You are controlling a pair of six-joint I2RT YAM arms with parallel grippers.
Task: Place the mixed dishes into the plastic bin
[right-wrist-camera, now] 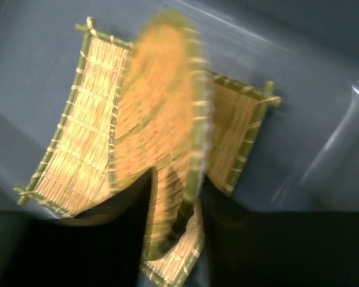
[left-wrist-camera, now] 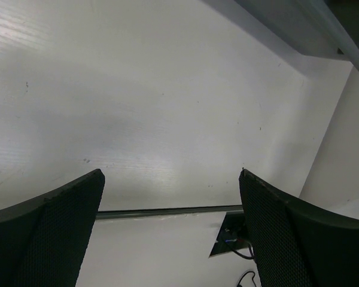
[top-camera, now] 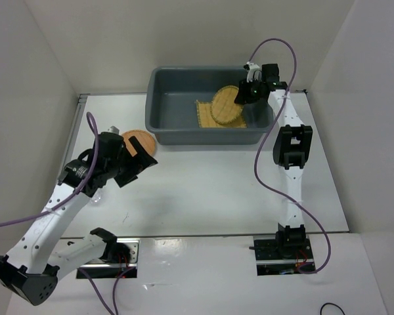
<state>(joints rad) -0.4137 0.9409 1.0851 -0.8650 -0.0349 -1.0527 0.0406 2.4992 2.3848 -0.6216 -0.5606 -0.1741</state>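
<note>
The bin point(top-camera: 203, 136) stands at the far side of the worktop point(top-camera: 210, 184), a little right of the middle. The square mat point(top-camera: 207, 117) lies flat on the bin's floor, towards its right end. The round mat point(top-camera: 223, 105) is over it, tilted up on edge, with its right side at the right pincer point(top-camera: 244, 94), which reaches into the bin over the far right corner.

The right wrist view is blurred. It shows the round mat point(right-wrist-camera: 161, 119) standing edge-on, its lower rim running down between the two dark fingers point(right-wrist-camera: 78, 239). The right pincer point(right-wrist-camera: 176, 179) is opening around that rim and letting go of the mat. Behind it the square mat point(right-wrist-camera: 78, 119) spreads to both sides against the grey floor of the bin point(right-wrist-camera: 311, 72).

The disc point(top-camera: 138, 140) lies flat on the worktop outside the bin, just beside its near left corner.

The left pincer point(top-camera: 136, 165) hangs above the worktop just near of the disc and apart from it. In the left wrist view the left pincer point(left-wrist-camera: 172, 173) is spread wide, with only bare worktop point(left-wrist-camera: 137, 89) between its fingers point(left-wrist-camera: 54, 233); it has hold of nothing. The bin's wall point(left-wrist-camera: 311, 30) shows at the top right of that view.

I cannot pick out the glass cups with any certainty.
</note>
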